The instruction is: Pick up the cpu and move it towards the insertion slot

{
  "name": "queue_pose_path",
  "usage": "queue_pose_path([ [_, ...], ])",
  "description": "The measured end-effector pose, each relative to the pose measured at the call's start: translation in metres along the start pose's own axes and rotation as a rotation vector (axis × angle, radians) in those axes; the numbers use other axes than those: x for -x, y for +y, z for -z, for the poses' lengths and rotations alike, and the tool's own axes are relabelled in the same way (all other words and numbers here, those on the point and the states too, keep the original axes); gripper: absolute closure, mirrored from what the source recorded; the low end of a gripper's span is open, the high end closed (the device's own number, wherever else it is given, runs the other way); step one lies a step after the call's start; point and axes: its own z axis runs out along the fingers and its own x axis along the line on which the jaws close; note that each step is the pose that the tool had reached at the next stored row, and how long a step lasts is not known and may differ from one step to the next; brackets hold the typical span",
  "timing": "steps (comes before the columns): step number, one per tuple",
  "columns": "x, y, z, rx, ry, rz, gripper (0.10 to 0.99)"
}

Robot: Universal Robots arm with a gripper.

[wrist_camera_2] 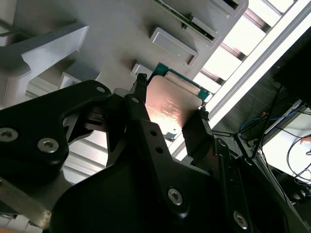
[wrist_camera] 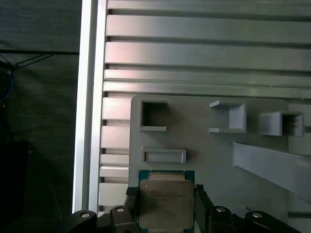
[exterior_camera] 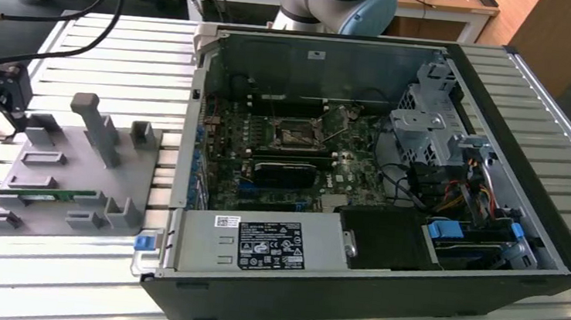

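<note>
Your gripper [wrist_camera: 166,195] pinches the flat shiny silver cpu [wrist_camera: 165,203], edges partly hidden by black fingers [wrist_camera_2: 140,110]; square insertion slot [exterior_camera: 298,135] at its 3 o'clock in the exterior view.

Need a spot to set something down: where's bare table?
Bare slatted table between the grey fixture tray and the far edge, on the exterior view's left of the open PC case; also the strip nearer the camera. Crowded: the tray, where the gripper grips the cpu, and inside the case.
</note>
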Motion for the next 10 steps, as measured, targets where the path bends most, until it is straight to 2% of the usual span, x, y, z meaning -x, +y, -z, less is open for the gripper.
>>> queue_pose_path([
  [10, 0.0000, 0.0002, 0.0052, 0.000, 0.0000, 0.000, 0.545],
])
